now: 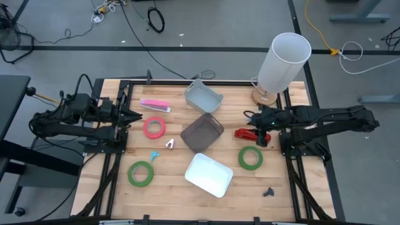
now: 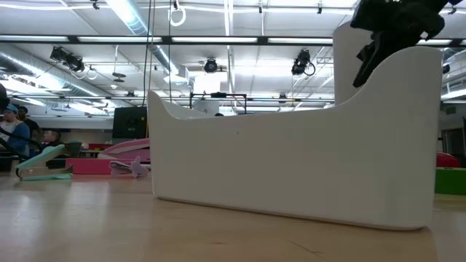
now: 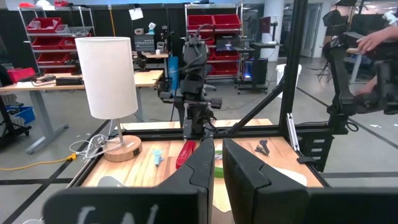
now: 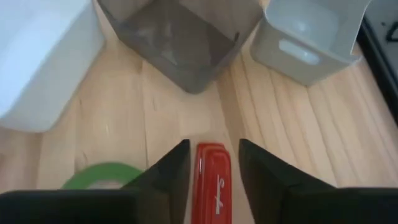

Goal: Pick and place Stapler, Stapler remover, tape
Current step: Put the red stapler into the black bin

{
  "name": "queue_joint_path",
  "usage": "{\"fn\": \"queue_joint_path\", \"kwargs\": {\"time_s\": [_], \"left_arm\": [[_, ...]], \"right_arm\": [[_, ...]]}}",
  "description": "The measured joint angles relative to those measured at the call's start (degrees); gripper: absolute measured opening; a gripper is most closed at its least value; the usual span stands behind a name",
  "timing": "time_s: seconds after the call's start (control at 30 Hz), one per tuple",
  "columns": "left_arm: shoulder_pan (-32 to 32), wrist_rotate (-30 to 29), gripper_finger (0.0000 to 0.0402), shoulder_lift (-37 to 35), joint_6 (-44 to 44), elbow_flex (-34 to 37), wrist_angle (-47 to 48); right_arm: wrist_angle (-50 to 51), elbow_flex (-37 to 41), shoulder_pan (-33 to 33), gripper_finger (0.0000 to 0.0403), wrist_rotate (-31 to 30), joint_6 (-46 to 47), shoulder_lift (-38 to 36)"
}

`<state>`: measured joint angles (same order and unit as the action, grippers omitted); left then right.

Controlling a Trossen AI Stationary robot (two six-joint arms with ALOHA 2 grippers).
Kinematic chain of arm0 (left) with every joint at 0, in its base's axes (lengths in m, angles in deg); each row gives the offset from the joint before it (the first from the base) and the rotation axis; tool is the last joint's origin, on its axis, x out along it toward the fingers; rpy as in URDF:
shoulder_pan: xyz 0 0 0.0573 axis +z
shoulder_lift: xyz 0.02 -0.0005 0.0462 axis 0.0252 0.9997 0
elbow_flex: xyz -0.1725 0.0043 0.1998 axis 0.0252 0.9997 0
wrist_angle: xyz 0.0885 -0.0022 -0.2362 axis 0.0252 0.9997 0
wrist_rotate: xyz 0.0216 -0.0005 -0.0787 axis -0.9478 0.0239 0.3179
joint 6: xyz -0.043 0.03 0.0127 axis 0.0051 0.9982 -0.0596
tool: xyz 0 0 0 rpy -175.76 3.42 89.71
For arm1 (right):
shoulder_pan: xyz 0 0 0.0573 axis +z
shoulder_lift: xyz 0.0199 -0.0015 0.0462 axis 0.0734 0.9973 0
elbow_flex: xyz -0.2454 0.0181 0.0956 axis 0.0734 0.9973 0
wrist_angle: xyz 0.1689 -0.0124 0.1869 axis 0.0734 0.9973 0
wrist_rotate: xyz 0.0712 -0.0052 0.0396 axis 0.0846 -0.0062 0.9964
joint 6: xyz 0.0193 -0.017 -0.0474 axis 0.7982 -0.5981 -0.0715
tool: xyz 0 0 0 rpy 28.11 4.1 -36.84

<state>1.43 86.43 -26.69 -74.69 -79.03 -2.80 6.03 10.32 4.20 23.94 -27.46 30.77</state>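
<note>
Grey floor (image 1: pixel 212 28) surrounds the wooden table (image 1: pixel 169 187), with loose cables (image 1: pixel 156 19) trailing across it. Ceiling strip lights (image 2: pixel 131 14) run overhead. Red storage shelving (image 3: pixel 214 25) and workbenches (image 3: pixel 37 81) stand beyond.

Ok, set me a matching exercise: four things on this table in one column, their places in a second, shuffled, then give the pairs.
Things:
1. red stapler
2. red-pink tape roll
3. lamp
4. white tray

Places:
A. far right corner of the table
B. on the table below the right pincer's open fingers
C. near edge, in front of the dark grey bin
D. just ahead of the left pincer, beside the pink stapler

Pairs: 1-B, 2-D, 3-A, 4-C
</note>
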Motion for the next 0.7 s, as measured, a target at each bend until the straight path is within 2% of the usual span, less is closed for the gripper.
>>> {"fn": "queue_joint_path", "kwargs": {"time_s": [0.37,0.7], "left_arm": [[0.0,0.0,0.0034,0.0,0.0,0.0,0.0],[0.0,0.0,0.0034,0.0,0.0,0.0,0.0]], "right_arm": [[3.5,0.0,-0.8,0.024,0.7,2.2,8.3],[3.7,0.0,-5.2,0.0279,2.2,-0.6,15.1]]}}
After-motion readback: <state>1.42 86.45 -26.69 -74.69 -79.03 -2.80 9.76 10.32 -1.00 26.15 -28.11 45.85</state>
